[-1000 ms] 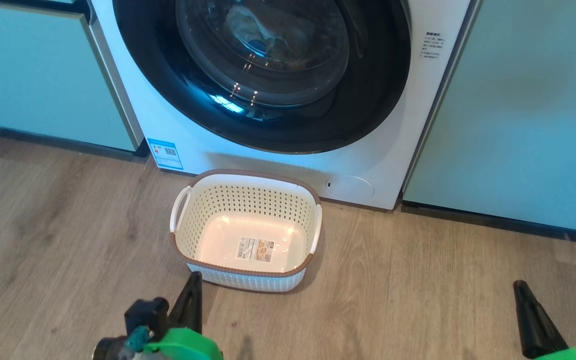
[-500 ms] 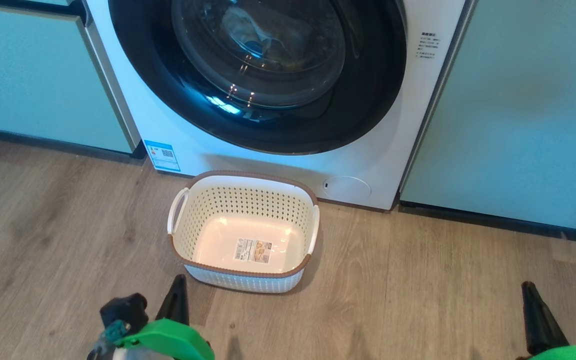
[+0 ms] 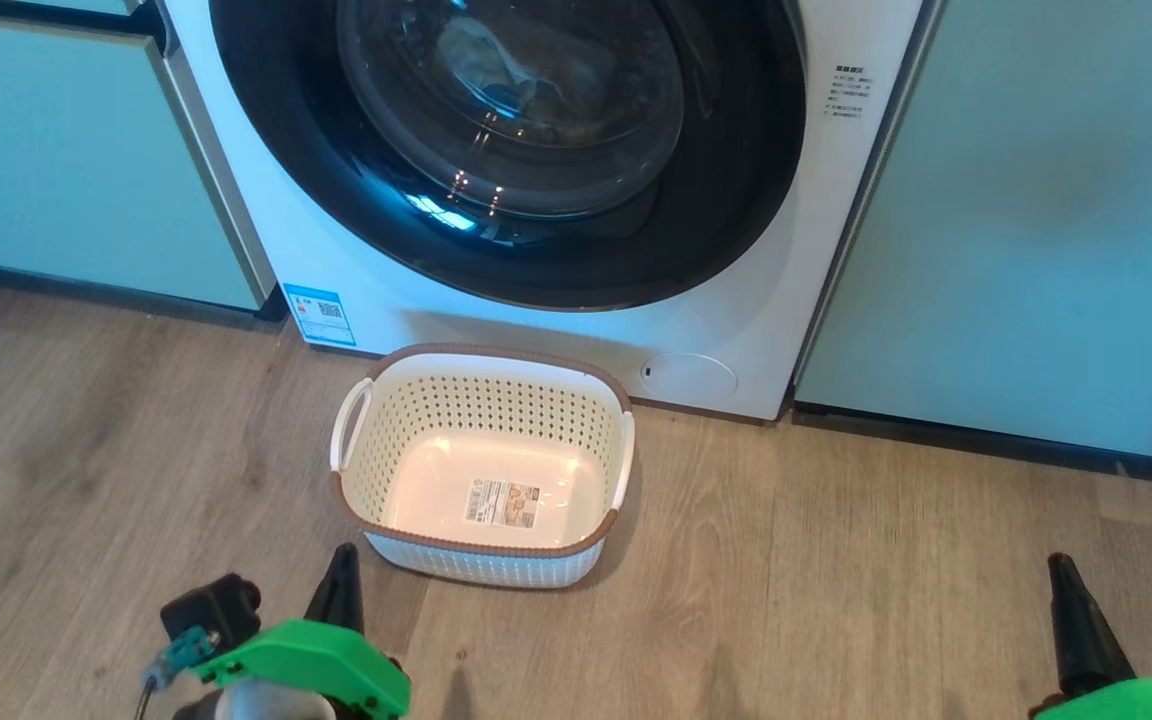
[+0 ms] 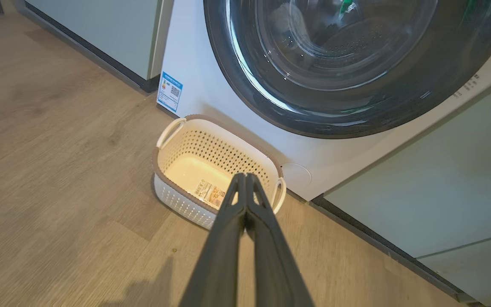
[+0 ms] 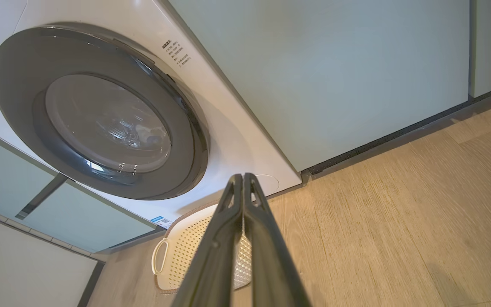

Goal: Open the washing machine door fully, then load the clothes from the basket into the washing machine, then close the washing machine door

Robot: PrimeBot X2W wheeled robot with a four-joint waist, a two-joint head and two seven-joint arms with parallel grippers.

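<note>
The white washing machine (image 3: 836,250) stands ahead with the washing machine door (image 3: 726,200) shut flat against its front. Through the glass I see the clothes (image 3: 516,70) as a pale bundle with a bit of blue inside the drum. On the floor in front sits the basket (image 3: 486,410) with nothing in it but its label sticker. My left gripper (image 3: 341,575) hangs just short of the basket's near left corner, fingers (image 4: 237,200) pressed together and holding nothing. Far to the right, over bare floor, my right gripper (image 3: 1066,580) is shut too, its fingers (image 5: 232,204) closed on nothing.
Pale green cabinets (image 3: 66,150) flank the machine on both sides, with a dark kickboard (image 3: 986,435) below. A small round white panel cover (image 3: 688,375) and a blue sticker (image 3: 318,313) sit low on the machine's front. Wood floor (image 3: 836,580) spreads around the basket.
The head view has shifted a little. My left gripper has drawn back towards the lower left, away from the basket; the right one has edged slightly right. Both stay shut.
</note>
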